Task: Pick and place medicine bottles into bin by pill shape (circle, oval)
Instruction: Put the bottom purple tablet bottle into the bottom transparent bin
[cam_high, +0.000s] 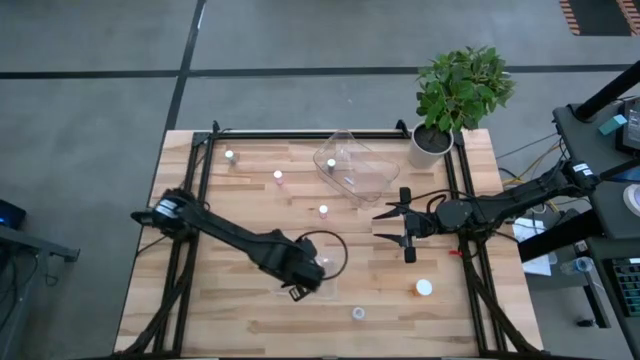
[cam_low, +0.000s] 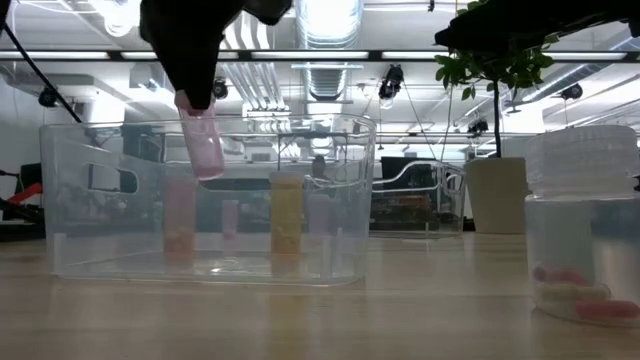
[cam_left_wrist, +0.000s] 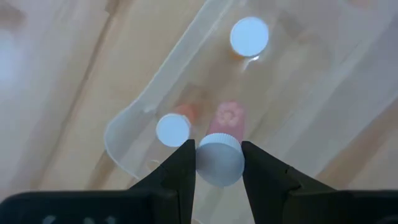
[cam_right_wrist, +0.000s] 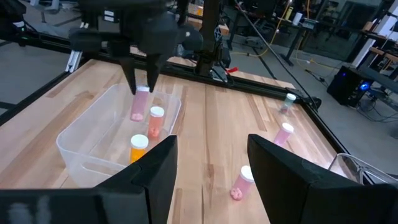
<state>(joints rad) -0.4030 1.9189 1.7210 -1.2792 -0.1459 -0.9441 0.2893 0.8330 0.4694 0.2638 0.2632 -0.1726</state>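
Observation:
My left gripper is shut on a pinkish medicine bottle with a white cap and holds it over a clear bin near the table's front middle. Two more bottles stand in that bin: a pinkish one and an orange one. They also show in the right wrist view, the pinkish one and the orange one. My right gripper is open and empty, at the table's right, pointing toward the left. My left gripper pinches the bottle's white cap between its two fingers, one on each side. The fingers come from above, pointing down. The bottle hangs below them, cap up and slightly tilted, clear of the bin's floor.
A second clear bin lies tilted at the far middle, beside a potted plant. Loose bottles stand on the table at the far left, in the middle and near the front.

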